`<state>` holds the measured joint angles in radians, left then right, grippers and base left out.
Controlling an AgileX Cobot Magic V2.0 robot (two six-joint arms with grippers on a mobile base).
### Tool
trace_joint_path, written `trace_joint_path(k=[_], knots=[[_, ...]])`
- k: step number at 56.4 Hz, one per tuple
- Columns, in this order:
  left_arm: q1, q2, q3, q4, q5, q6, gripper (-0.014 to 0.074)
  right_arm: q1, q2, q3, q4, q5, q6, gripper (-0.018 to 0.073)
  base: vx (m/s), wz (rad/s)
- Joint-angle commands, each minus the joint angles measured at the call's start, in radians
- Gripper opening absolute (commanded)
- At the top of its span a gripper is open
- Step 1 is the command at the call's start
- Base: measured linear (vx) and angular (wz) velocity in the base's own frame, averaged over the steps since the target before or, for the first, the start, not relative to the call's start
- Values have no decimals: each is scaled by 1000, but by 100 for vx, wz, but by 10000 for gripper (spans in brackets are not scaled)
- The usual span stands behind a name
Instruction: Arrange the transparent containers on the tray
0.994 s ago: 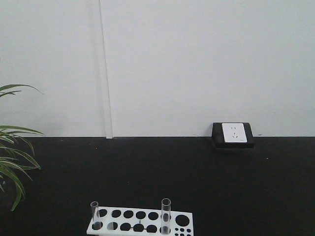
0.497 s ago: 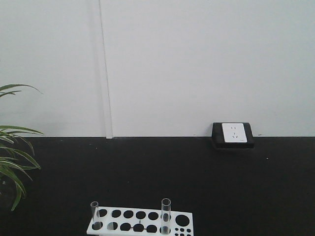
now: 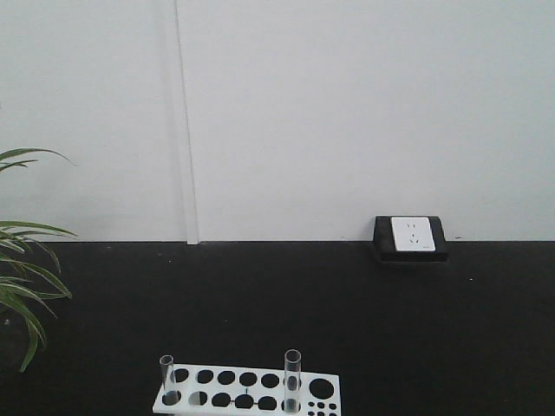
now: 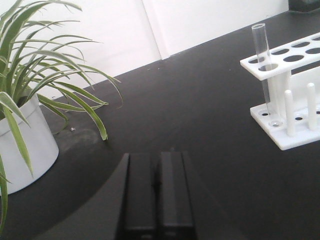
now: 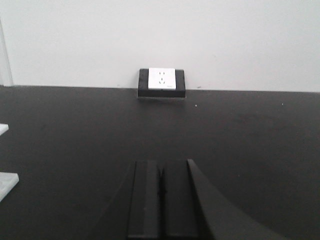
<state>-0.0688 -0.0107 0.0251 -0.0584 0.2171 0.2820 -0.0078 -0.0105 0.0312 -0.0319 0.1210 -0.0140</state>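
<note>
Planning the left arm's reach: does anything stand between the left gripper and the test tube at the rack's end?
Nothing visible does. In the left wrist view, only bare black tabletop lies between the left gripper and the test tube standing at one end of the white rack. The potted plant sits off to the side.

Front view looks across the table (image 3: 364, 303) and faces the white wall (image 3: 347, 113) square on, with the rack (image 3: 250, 392) cropped at the bottom edge. Left wrist view sits low and close over the table, looking past the left hand (image 4: 157, 162) at the plant (image 4: 30, 100) and the rack end. Right wrist view is also low, looking over the right hand (image 5: 161, 170) straight at the wall socket (image 5: 161, 80). Front shares rack and plant with left wrist, socket with right wrist.
</note>
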Motion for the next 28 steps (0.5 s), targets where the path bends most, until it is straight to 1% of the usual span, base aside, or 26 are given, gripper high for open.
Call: trace_joint_path(k=[1,6,14,17,23,25,28], knots=[[0,-22,40,-2,-141,-2,0,-8,-5,7,-3,-140,-1,-11,0,0],[0,-22,40,-3,-204,-2,0,-8,-5,7,-1,-204,14,-11,0,0],[0,-22,39,-11,-275,-12,0,-8,-5,7,3,-197,66,-11,0,0],[0,-22,38,-33,-283,-44,0,-8,-5,7,3,-186,85,-11,0,0],[0,-22,38,-104,-285,-160,0,-8,-5,7,2,-181,96,-11,0,0],[0,-22,38,-118,-285,-188,0,-8,-5,7,2,-181,96,-11,0,0],[0,-22,38,-119,-285,-211,0,-8,-5,7,2,-183,96,-11,0,0]])
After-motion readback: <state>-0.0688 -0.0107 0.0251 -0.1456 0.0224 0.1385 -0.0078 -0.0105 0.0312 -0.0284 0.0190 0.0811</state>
